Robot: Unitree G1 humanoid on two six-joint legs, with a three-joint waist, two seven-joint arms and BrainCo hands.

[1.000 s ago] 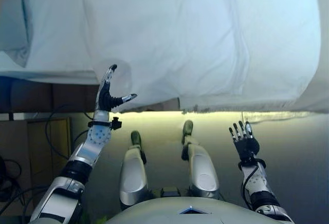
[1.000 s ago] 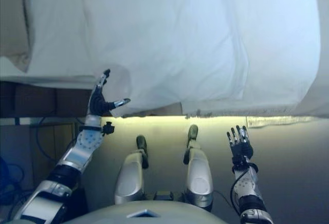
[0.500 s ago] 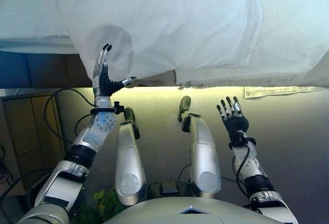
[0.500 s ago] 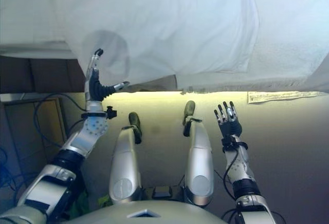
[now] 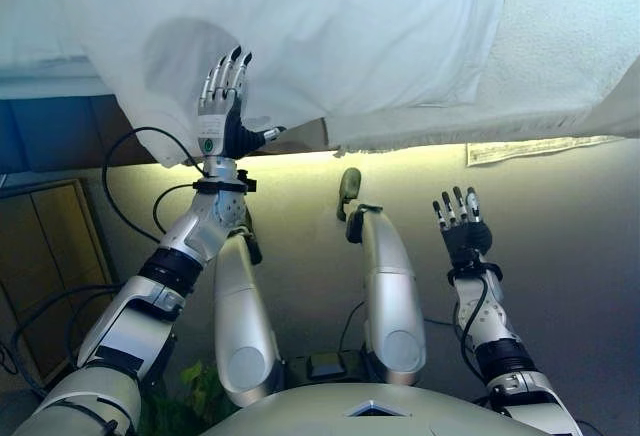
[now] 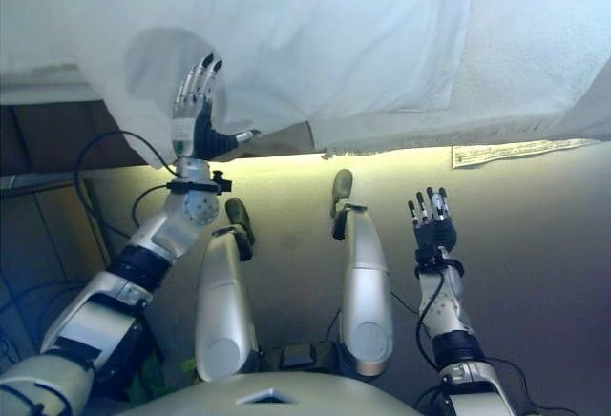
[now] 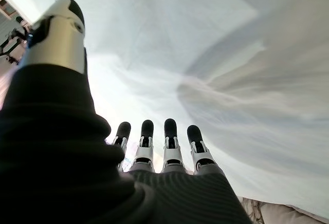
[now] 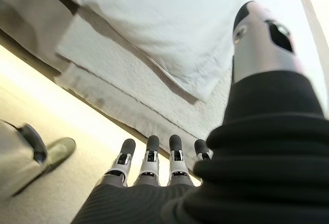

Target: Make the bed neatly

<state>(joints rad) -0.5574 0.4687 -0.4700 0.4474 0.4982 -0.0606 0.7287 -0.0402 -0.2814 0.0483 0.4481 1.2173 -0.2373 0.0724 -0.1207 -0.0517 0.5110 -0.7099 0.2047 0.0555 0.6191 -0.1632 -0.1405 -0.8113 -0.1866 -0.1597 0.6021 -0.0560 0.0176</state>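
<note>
Your left hand (image 5: 222, 106) is raised at the near edge of the bed (image 5: 560, 66), its fingers (image 7: 170, 136) straight and spread, thumb apart, grasping nothing. It sits in front of the overhanging corner of the white duvet (image 5: 330, 26); you cannot tell whether the fingertips touch the cloth. The duvet covers the bed's top and hangs over the near edge toward the left, with its lower hem drooping just beside your left thumb. To the right, a textured white mattress cover (image 6: 535, 82) shows beyond the duvet's edge. Your right hand (image 5: 462, 236) is held over the floor (image 5: 560, 256), below the bed's near edge and well apart from the bedding, fingers extended and released.
</note>
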